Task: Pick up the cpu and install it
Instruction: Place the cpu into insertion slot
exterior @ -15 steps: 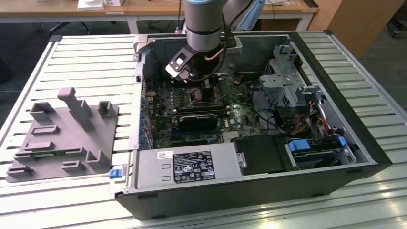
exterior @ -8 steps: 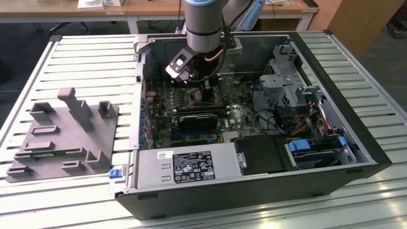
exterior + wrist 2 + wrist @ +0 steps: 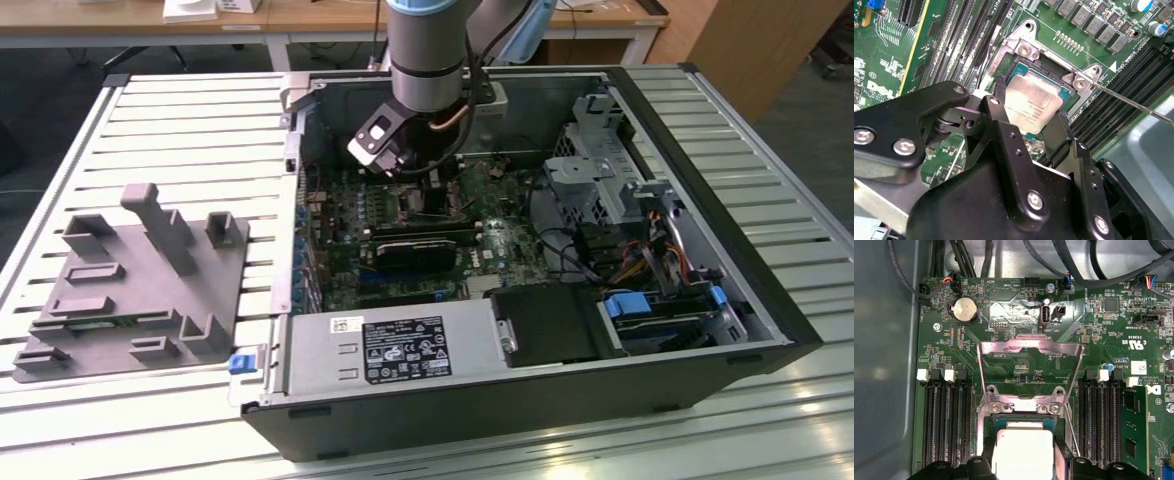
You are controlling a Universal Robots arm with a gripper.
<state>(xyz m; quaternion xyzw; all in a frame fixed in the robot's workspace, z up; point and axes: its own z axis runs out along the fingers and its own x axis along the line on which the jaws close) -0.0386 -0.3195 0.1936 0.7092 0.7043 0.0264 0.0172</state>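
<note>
The cpu (image 3: 1035, 102), a flat square chip with a pale silver top, sits between my gripper's (image 3: 1030, 114) two black fingers (image 3: 998, 107), right over the open motherboard socket (image 3: 1021, 55). The jaws are shut on its two opposite edges. In the first wrist view the cpu (image 3: 1023, 452) lies just below the socket's raised metal load plate (image 3: 1029, 347), and dark fingertips (image 3: 981, 462) flank it. In the exterior view the arm reaches down into the open computer case, with the gripper (image 3: 424, 190) low over the green motherboard (image 3: 400, 215).
A thin socket lever (image 3: 1134, 102) sticks out beside the socket. Memory slots (image 3: 946, 425) run along both sides of it. A grey fixture block (image 3: 134, 280) lies on the slatted table at the exterior view's left. The power supply (image 3: 400, 345) and a drive cage (image 3: 601, 170) crowd the case.
</note>
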